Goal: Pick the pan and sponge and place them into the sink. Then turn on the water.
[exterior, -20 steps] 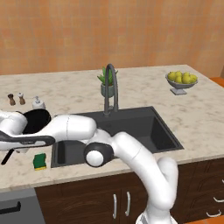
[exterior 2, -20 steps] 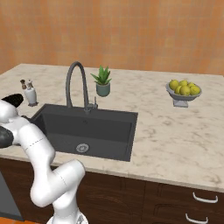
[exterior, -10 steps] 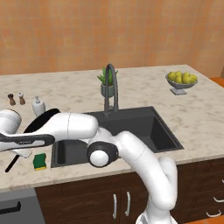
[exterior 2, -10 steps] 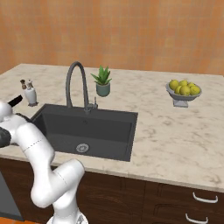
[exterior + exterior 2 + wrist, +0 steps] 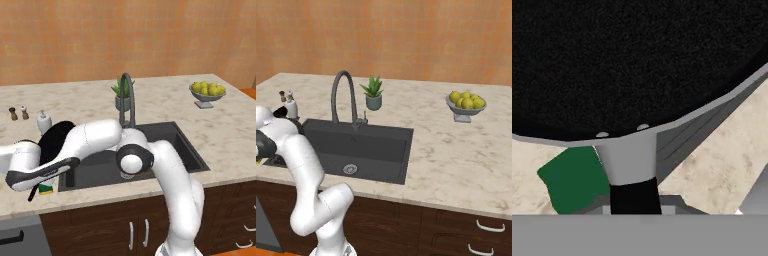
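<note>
- Pan now hangs tilted off the worktop, lifted by its handle; a second ago it hung lower and further left over the counter beside the sink.
- Gripper closed tight on the pan handle; the handle runs straight up out from between the fingers, the pan bowl just beyond them. The fingertips themselves are hidden.
- Grip has held through the lift and barely tightened; no sign of slipping.
- In the left base view the pan hangs over the counter's edge at the sink's left rim, partly behind the forearm.
- Sponge lies on the marble just left of and below the fingers, apart from the pan; same spot in all left base frames.
- Arm has swung toward the basin over the last second; the forearm now crosses the sink's left part.
- Judgement: the carry step is under way; the pan still has to clear the rim before release. Sponge and faucet untouched; no water running.
</note>
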